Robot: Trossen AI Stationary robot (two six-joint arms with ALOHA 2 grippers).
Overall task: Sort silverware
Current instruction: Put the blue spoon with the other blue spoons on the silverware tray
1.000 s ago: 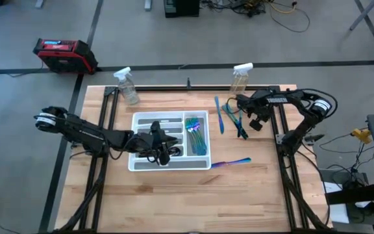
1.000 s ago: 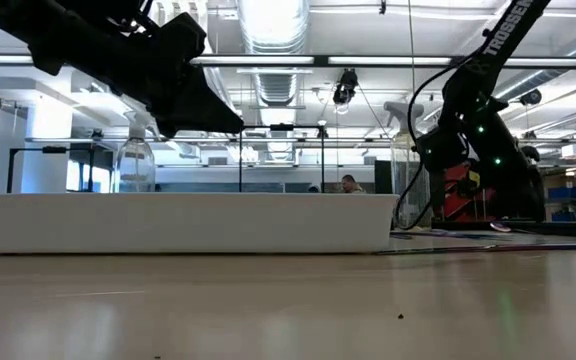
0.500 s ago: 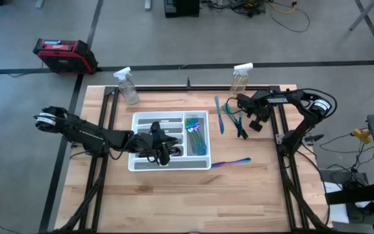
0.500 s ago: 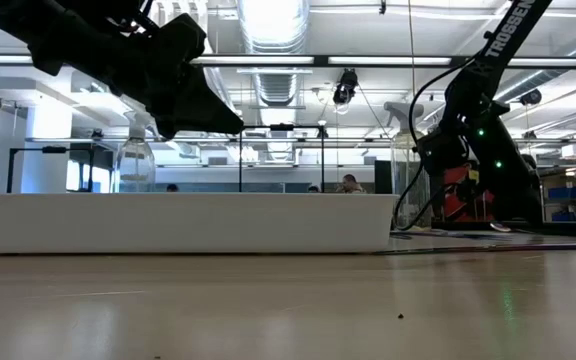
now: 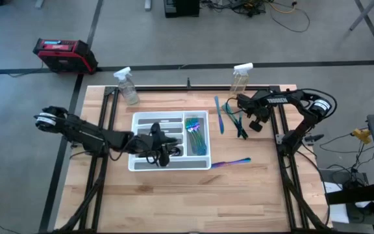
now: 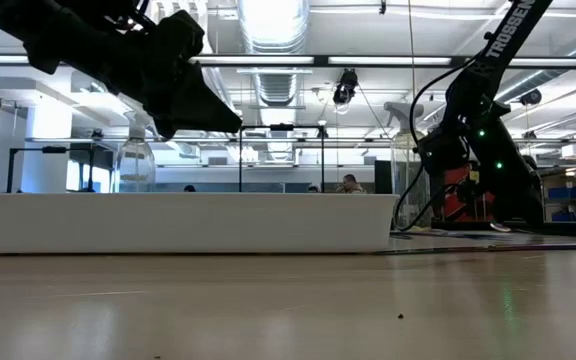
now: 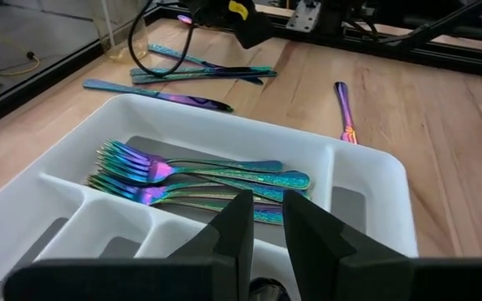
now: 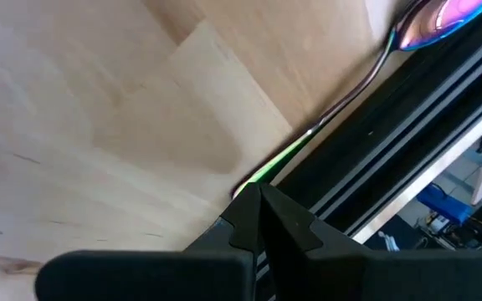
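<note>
A wooden table (image 5: 174, 195) seen from above holds a white tray (image 5: 137, 162). The left gripper (image 5: 163, 153) hangs over the tray's middle compartments; the arm hides what lies under it. From above its fingers cannot be made out. The left wrist view shows them a narrow gap apart with nothing visible between them, their bases cut off by the picture's edge. That view also shows iridescent forks (image 7: 191, 180) lying in one tray compartment, a detail that from above is only a teal streak (image 5: 196, 135) in the rightmost compartment.

The right gripper (image 5: 241, 132) sits low over loose utensils (image 5: 221, 114) on the table right of the tray. Its wrist view shows the fingers (image 8: 266, 213) pressed together on a thin utensil's handle (image 8: 341, 100), with the bowl end half cut off. One more utensil (image 5: 232, 162) lies alone near the tray's front right corner.

The low view shows only the tray's wall (image 6: 178, 222); its contents are hidden.
</note>
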